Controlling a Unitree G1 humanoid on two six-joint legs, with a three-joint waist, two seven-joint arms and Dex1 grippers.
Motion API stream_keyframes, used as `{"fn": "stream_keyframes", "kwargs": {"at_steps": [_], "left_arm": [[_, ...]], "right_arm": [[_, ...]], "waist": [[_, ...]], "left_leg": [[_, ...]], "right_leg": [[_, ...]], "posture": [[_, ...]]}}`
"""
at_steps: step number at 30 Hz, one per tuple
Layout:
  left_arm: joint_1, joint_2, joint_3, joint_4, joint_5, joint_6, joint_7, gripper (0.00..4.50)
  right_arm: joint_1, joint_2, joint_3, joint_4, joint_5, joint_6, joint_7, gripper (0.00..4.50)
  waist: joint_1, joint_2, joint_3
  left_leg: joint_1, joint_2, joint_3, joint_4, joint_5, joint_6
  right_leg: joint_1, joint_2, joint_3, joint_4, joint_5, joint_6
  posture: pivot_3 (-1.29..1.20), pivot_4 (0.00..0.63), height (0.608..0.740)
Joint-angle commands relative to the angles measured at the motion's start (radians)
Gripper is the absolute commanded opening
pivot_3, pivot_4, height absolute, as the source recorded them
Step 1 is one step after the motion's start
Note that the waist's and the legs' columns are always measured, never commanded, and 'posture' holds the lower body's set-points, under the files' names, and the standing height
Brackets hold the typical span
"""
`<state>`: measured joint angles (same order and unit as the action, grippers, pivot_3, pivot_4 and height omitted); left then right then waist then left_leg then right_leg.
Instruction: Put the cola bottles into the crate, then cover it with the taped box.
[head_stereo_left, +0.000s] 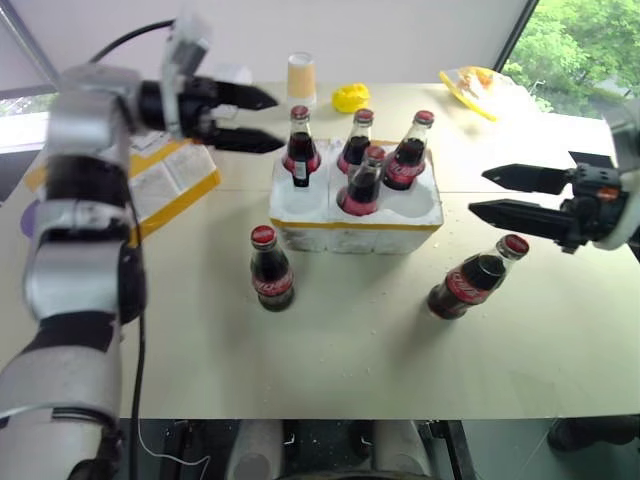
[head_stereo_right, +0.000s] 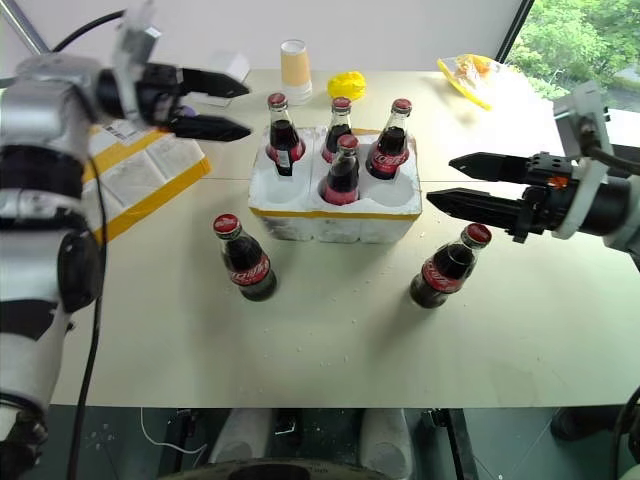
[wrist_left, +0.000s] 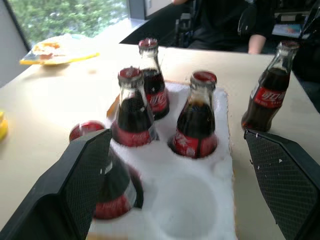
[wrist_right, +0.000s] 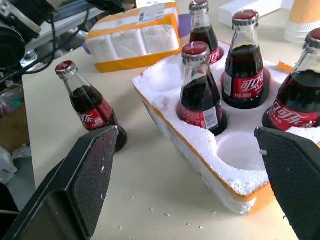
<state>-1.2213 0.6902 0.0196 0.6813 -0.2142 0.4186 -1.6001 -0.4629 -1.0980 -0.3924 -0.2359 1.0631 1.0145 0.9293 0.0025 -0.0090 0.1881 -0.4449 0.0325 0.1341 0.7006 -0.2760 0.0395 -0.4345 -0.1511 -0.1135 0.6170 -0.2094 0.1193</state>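
Note:
The crate (head_stereo_left: 304, 206), white foam with a yellow rim, sits mid-table with several cola bottles standing in its wells, one being the front bottle (head_stereo_left: 362, 182). Two wells at the front are empty. One loose cola bottle (head_stereo_left: 270, 268) stands upright on the table in front of the crate's left corner. Another (head_stereo_left: 470, 281) stands upright on the table to the right. My left gripper (head_stereo_left: 270, 120) hangs open and empty, raised just left of the crate. My right gripper (head_stereo_left: 482, 192) is open and empty, just above and behind the right-hand bottle. The taped box (head_stereo_left: 172, 178) lies at the left, behind my left arm.
A paper cup (head_stereo_left: 301, 78), a yellow crumpled object (head_stereo_left: 350, 97) and a snack bag (head_stereo_left: 470, 84) sit along the table's far side. A small white box (head_stereo_right: 234, 66) lies near the cup. A person (wrist_left: 225, 20) sits beyond the table's right side.

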Motion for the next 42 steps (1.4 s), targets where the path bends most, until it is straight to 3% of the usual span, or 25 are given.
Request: {"fn": "stream_keyframes", "kwargs": {"at_steps": [1, 6, 10, 14, 22, 34, 42], "left_arm": [[0.199, 0.184, 0.039, -0.321, -0.127, 0.138, -0.014, 4.43], [0.545, 0.329, 0.174, -0.721, -0.294, 0.347, 0.014, 4.43], [0.759, 0.304, 0.251, -0.933, -0.372, 0.393, 0.127, 4.43], [0.848, 0.271, 0.252, -1.010, -0.397, 0.365, 0.211, 4.43], [0.820, 0.199, 0.151, -1.003, -0.395, 0.306, 0.323, 4.43], [0.801, 0.161, 0.027, -0.917, -0.363, 0.215, 0.322, 4.43], [0.776, 0.083, -0.072, -0.879, -0.308, 0.169, 0.360, 4.43]], "right_arm": [[-0.041, -0.005, 0.025, 0.034, -0.032, -0.038, 0.048, 4.50], [-0.096, 0.002, 0.091, 0.095, -0.087, -0.069, 0.112, 4.50], [-0.125, 0.009, 0.126, 0.116, -0.118, -0.079, 0.151, 4.50], [-0.141, 0.008, 0.137, 0.126, -0.136, -0.079, 0.172, 4.50], [-0.135, 0.007, 0.109, 0.113, -0.132, -0.053, 0.170, 4.50], [-0.090, -0.003, 0.039, 0.070, -0.115, -0.014, 0.140, 4.50], [-0.090, 0.005, 0.024, 0.049, -0.100, 0.002, 0.118, 4.50]], "waist": [[-0.017, 0.000, 0.000], [-0.010, 0.000, 0.000], [-0.008, 0.001, 0.000], [-0.011, 0.001, 0.000], [-0.010, 0.001, 0.000], [-0.011, 0.001, 0.000], [-0.011, 0.001, 0.000]], "left_leg": [[0.000, 0.001, 0.000, 0.000, 0.000, 0.000], [0.000, 0.001, -0.001, 0.001, 0.000, 0.000], [0.002, 0.002, -0.002, 0.001, -0.001, 0.001], [0.002, 0.001, -0.002, 0.001, 0.000, 0.000], [0.003, 0.000, 0.000, 0.000, 0.000, 0.000], [0.003, 0.000, 0.000, 0.000, 0.000, -0.001], [0.003, 0.000, 0.000, 0.000, 0.000, -0.001]], "right_leg": [[0.000, 0.000, 0.000, 0.002, 0.000, 0.000], [0.001, -0.001, 0.000, -0.001, 0.000, 0.000], [0.004, -0.001, 0.000, -0.001, 0.000, 0.000], [0.003, -0.001, 0.000, 0.000, 0.000, 0.000], [0.003, 0.000, 0.000, -0.001, 0.000, 0.000], [0.003, 0.000, 0.000, -0.001, 0.000, 0.000], [0.003, 0.000, 0.000, -0.001, 0.000, 0.000]], "posture": [[0.00, 0.150, 0.740], [0.00, 0.150, 0.740], [0.00, 0.150, 0.740], [0.00, 0.150, 0.740], [0.00, 0.150, 0.740], [0.00, 0.150, 0.740], [0.00, 0.150, 0.740]]}}
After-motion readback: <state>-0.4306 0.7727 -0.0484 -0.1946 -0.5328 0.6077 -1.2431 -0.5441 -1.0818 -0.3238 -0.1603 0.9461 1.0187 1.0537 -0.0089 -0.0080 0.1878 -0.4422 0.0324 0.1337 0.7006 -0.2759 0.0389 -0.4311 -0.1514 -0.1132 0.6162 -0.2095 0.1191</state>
